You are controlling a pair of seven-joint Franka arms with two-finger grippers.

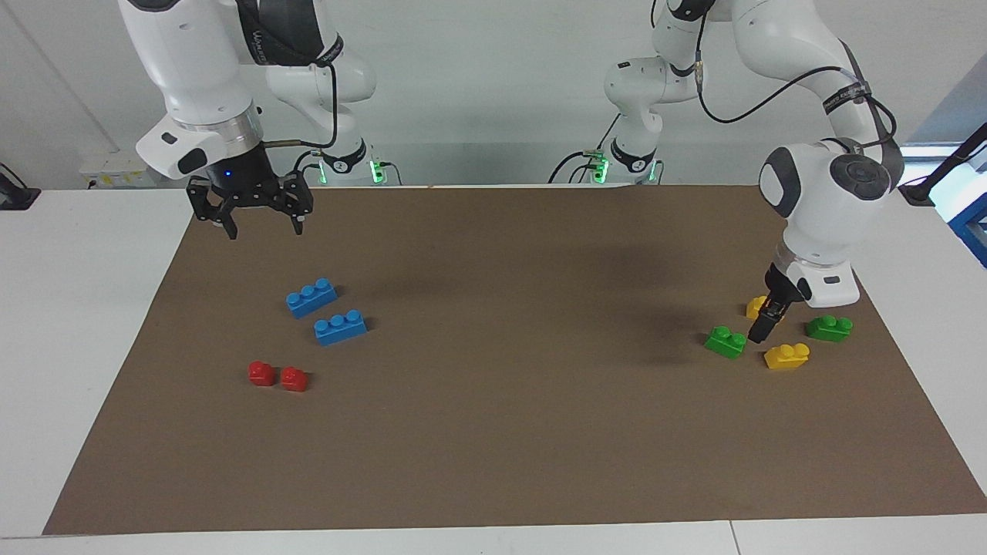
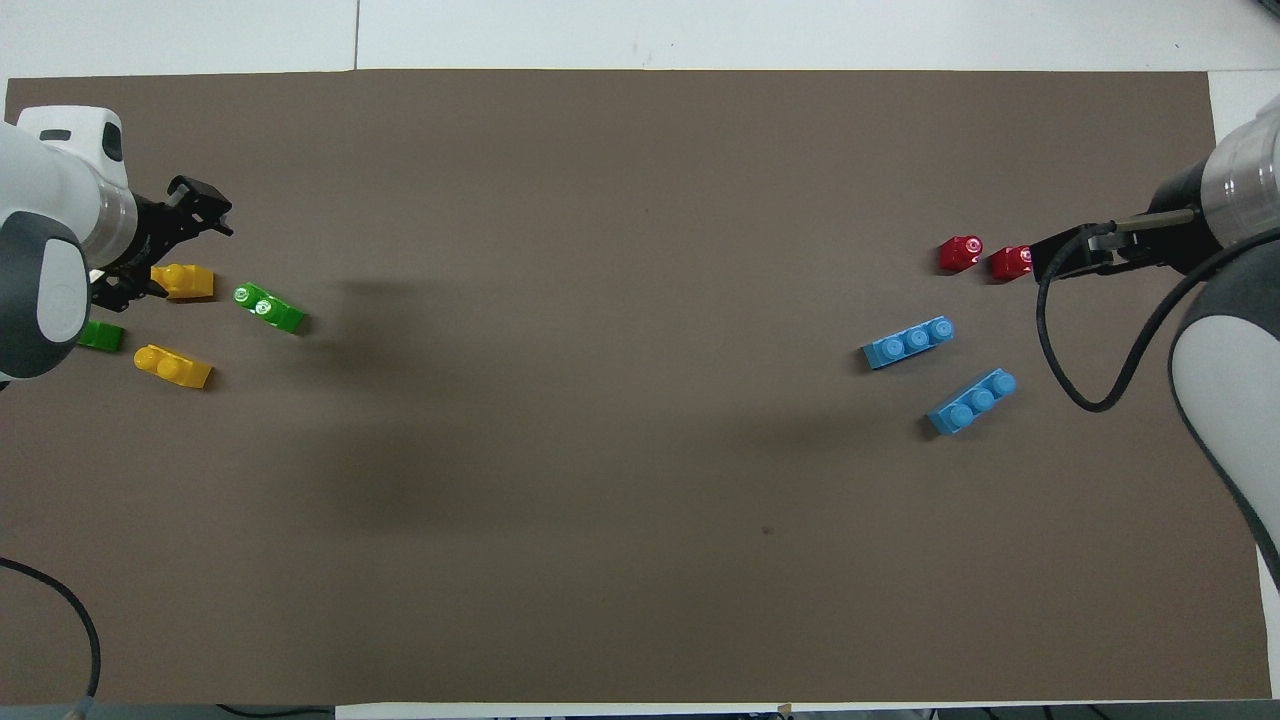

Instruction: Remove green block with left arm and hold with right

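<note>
One green block (image 1: 725, 341) lies on the brown mat, toward the left arm's end; it also shows in the overhead view (image 2: 268, 308). A second green block (image 1: 829, 327) lies closer to that end, partly hidden by the arm in the overhead view (image 2: 100, 336). My left gripper (image 1: 759, 333) is open and empty, well above the mat between the two green blocks, over a yellow brick (image 1: 756, 307); it also shows from above (image 2: 160, 252). My right gripper (image 1: 264, 225) is open and empty. It hangs pointing down over the mat's edge nearest the robots, above the blue bricks.
A second yellow brick (image 1: 786, 355) lies between the green blocks, farther from the robots. Two blue three-stud bricks (image 1: 311, 297) (image 1: 340, 327) and two red bricks (image 1: 261, 373) (image 1: 294, 378) lie toward the right arm's end. The brown mat (image 1: 493, 432) covers the table.
</note>
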